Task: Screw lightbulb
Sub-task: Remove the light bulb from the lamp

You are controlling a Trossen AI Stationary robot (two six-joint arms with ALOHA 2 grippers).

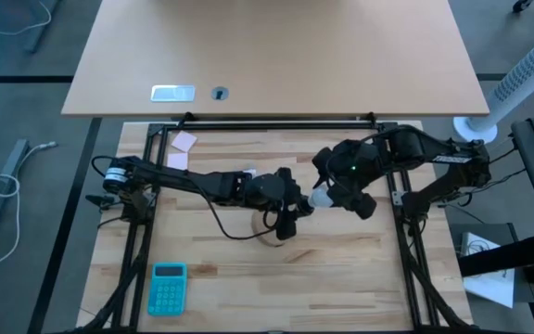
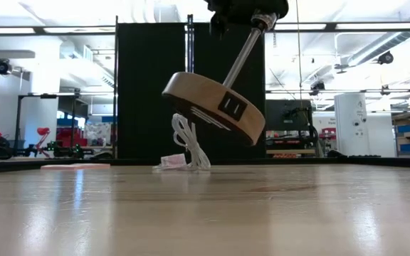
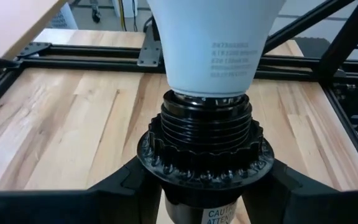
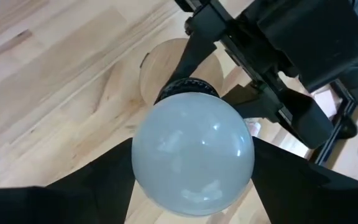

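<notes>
The white frosted lightbulb (image 3: 213,43) sits with its base in a black ribbed socket (image 3: 205,134) at mid-table. The socket is joined by a metal stem (image 2: 240,57) to a round wooden disc (image 2: 212,107), which hangs tilted, clear of the table. A white cord (image 2: 188,146) drops from the disc to the tabletop. My left gripper (image 1: 290,211) comes from the left and is shut on the socket. My right gripper (image 1: 327,198) comes from the right, slanting down over the bulb's round end (image 4: 192,155), a dark finger on each side. My left gripper pinches the socket's neck (image 3: 204,199) just under the ribbed collar, one finger (image 3: 120,186) on each side. It comes nearly level from the table's left, across the socket. The socket, bulb and disc are lifted clear and tilted. My right gripper has the bulb's globe between its two fingers (image 4: 101,183) at the widest part (image 4: 138,158), slanting down from the right along the bulb's axis. The finger edges meet the bulb's outline on both sides.
A teal calculator (image 1: 167,286) lies near the front left. Pink paper notes (image 1: 184,141) lie at the far left of the wooden top. Black frame rails (image 1: 276,122) border the work table. A crumpled wrapper (image 2: 171,162) lies where the cord meets the table.
</notes>
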